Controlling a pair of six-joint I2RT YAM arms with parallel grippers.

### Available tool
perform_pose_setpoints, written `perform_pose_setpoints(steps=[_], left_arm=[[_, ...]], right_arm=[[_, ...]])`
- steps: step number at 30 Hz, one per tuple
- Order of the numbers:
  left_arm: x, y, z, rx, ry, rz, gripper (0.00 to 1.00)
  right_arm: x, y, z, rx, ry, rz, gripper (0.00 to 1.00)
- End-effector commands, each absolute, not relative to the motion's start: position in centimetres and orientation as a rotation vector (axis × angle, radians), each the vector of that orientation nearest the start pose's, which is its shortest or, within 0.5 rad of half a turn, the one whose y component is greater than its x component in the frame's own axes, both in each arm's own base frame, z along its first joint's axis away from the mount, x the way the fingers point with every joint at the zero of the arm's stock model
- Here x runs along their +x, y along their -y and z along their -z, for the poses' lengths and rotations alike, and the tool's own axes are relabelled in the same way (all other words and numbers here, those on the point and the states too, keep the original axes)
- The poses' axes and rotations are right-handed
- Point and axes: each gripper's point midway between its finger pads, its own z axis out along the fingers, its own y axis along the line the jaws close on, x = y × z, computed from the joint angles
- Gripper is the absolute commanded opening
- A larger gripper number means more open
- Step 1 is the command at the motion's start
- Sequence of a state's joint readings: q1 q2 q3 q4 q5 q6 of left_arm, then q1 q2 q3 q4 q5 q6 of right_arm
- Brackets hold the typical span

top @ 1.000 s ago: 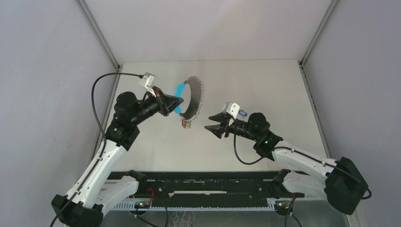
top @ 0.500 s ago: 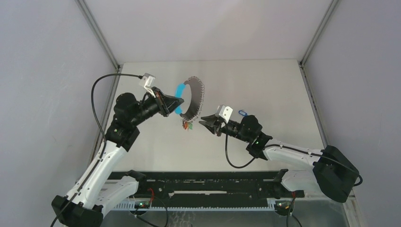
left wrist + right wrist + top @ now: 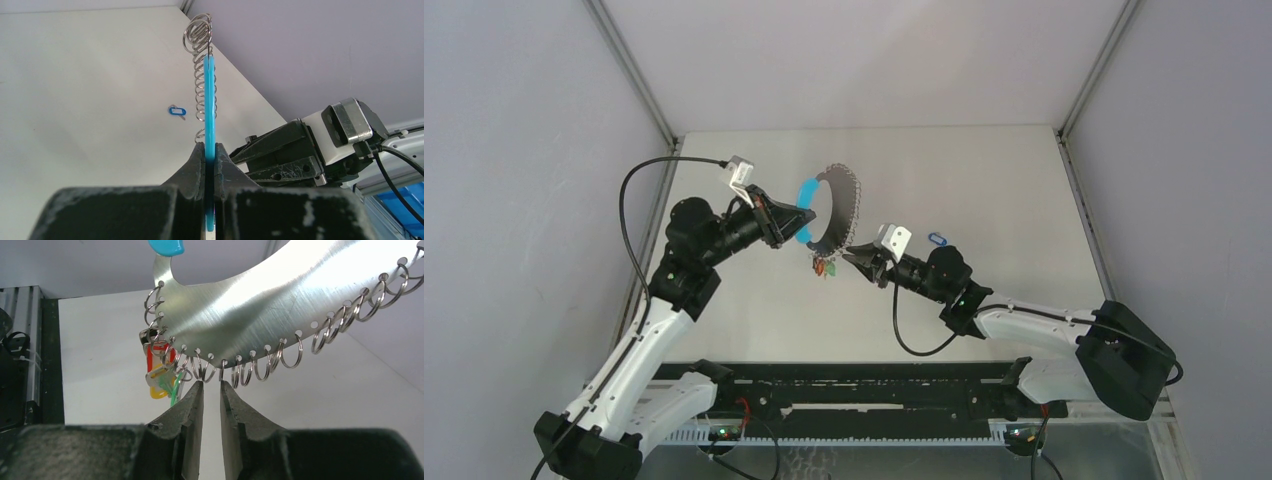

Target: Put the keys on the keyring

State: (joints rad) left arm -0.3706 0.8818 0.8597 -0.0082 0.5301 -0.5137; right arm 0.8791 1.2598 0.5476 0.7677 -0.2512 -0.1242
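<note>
Over the last second the right claw (image 3: 850, 256) had moved in a little from close by on one side to just under the keyring (image 3: 851, 198), and its fingers had drawn in from a wide spread to a narrow slit. The left claw (image 3: 807, 217) had kept its place and its hold. In the right wrist view the right claw (image 3: 211, 385) was released but nearly pinched. Pale table (image 3: 984, 180) showed through the gap and nothing was plainly caught there. Its tips sat right below the row of small split rings along the curved metal edge of the keyring (image 3: 260, 305). Whether they touched a ring could not be told from that angle. A cluster of red, yellow and green tags (image 3: 159, 371) hung just left of its fingertips. The left claw (image 3: 210, 150) was clenched on the cyan tab (image 3: 210, 100) of the keyring, holding it edge-on and clear of the table. The blue key (image 3: 937, 239) lay flat on the table behind the right claw, beside its wrist. From the left claw it lay off to the left of the rings (image 3: 177, 111), apart from them.
</note>
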Motion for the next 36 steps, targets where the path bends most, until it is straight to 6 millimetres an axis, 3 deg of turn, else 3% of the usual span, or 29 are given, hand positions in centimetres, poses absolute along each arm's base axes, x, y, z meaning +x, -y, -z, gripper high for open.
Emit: perform_pose_setpoints(steps=[1, 19, 28, 36], left_arm=[[24.9, 21.4, -35.0, 0.344, -1.586, 1.126, 0.0], [25.0, 21.5, -34.8, 0.347, -1.591, 1.124, 0.0], [25.0, 21.6, -34.7, 0.352, -1.594, 1.126, 0.0], [25.0, 21.6, -34.6, 0.349, -1.597, 1.131, 0.0]], right_arm=[[23.9, -34.1, -24.1, -0.876, -1.208, -0.747, 0.19], [23.5, -33.9, -22.9, -0.941, -1.231, -0.691, 0.21], [23.4, -33.9, -23.6, -0.94, -1.202, -0.685, 0.14], [23.1, -33.9, -24.4, -0.926, -1.181, -0.702, 0.14]])
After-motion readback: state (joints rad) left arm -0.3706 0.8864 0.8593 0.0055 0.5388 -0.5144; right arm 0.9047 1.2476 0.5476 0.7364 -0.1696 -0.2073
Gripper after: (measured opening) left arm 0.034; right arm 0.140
